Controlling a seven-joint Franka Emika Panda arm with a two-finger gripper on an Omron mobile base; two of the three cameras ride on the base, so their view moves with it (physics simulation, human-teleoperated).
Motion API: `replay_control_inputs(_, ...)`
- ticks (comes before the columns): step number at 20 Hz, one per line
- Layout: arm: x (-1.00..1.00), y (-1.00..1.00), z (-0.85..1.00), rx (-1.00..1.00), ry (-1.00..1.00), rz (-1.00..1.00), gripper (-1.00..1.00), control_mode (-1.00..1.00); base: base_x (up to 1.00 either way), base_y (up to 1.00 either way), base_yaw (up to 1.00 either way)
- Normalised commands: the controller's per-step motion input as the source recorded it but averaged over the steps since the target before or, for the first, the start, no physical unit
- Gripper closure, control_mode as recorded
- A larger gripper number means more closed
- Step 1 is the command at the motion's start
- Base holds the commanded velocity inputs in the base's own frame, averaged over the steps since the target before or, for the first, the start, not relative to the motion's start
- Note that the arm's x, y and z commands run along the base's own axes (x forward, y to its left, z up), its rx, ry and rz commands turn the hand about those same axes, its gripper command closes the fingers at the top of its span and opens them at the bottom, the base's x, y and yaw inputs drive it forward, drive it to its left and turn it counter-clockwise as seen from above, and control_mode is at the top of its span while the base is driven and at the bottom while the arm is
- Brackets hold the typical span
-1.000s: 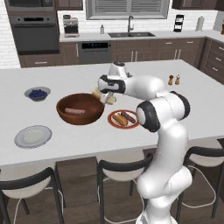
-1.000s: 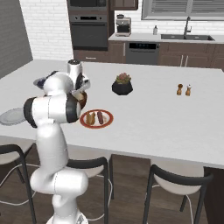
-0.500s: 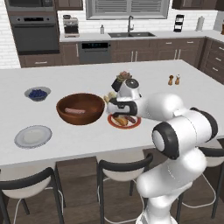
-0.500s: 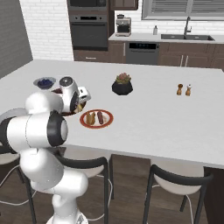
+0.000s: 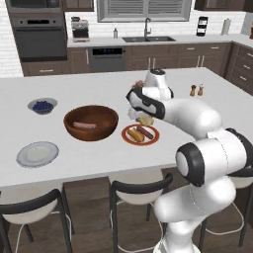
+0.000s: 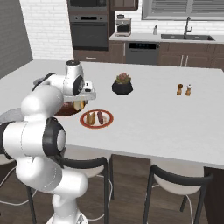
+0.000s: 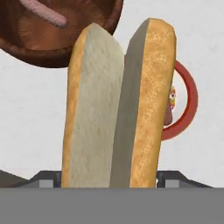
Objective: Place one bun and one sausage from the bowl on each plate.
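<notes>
1. Golden bun (image 5: 145, 120) hangs from the gripper (image 5: 140, 117), carried above the counter (image 5: 99, 153) between the wooden bowl (image 5: 91, 122) and the red plate (image 5: 141, 134). That plate already has a bun and sausage, so I'd judge this one belongs on the grey plate (image 5: 37, 154), well apart to the left.
2. From the right, the gripper (image 6: 82, 103) sits just to the left of the red plate (image 6: 96, 118).
3. Up close, the fingers are closed on the split bun (image 7: 118, 105); one sausage (image 7: 43, 12) lies in the bowl (image 7: 87, 39).
</notes>
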Motion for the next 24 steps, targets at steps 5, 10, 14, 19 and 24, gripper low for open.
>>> replay_control_inputs(5,-0.52,-0.20,0.06,0.07,0.14,-0.22,1.00,-1.00,0.00,0.00,0.00)
replay_control_inputs(10,-0.50,-0.02,0.03,-0.03,0.01,-0.01,1.00,-1.00,0.00,0.00,0.00)
replay_control_inputs(14,-0.52,0.00,0.02,-0.02,0.02,0.00,1.00,-1.00,0.00,0.00,0.00)
replay_control_inputs(19,-0.39,-0.18,0.00,0.00,0.04,-0.14,1.00,-1.00,0.00,0.00,0.00)
replay_control_inputs(24,-0.10,-0.25,0.03,0.00,0.03,-0.20,1.00,-1.00,0.00,0.00,0.00)
